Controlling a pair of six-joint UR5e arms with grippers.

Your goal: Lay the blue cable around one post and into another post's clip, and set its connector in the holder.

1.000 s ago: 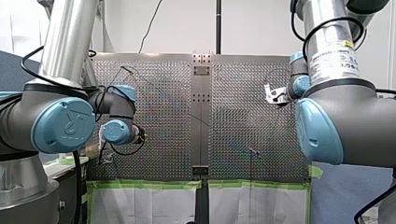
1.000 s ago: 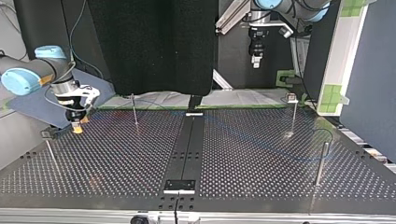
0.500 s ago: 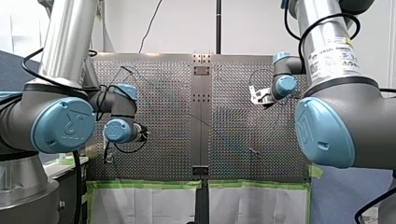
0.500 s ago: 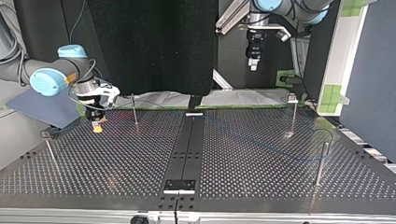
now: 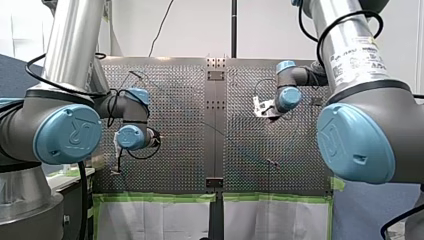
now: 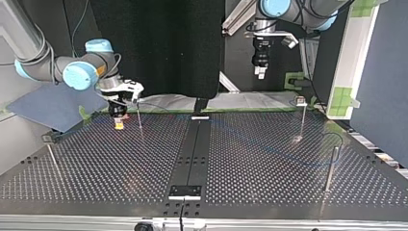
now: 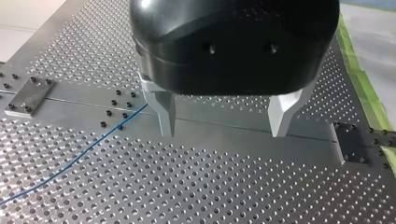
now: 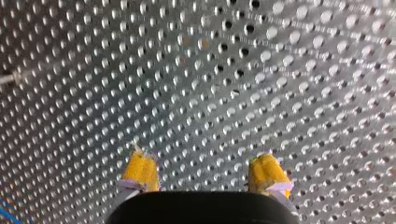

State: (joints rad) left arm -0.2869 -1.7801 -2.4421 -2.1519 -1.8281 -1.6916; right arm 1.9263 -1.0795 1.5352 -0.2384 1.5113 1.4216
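shiny metal table (image 7: 233,186), smooth blue cable (image 7: 93,143)

Thin blue cable (image 7: 107,134): slack, lying flat on perforated metal surface (image 7: 233,186), running diagonally over its plain centre strip in left wrist view. Top view, thin metal rods standing upright: upper-left post (image 6: 139,118), lower-right post (image 6: 329,168), right-side post (image 6: 302,122) w/ small clip (image 6: 300,100) on top.

Silver tubes, grey joints, blue caps (image 5: 67,134) and looping black cables (image 5: 35,75) make up my left arm (image 5: 75,50) and my right arm (image 5: 345,50). A glossy black housing (image 7: 233,46) and metal fingers (image 7: 166,112) form my left gripper (image 7: 223,134); my right gripper (image 8: 203,164) has yellow pads (image 8: 140,170).
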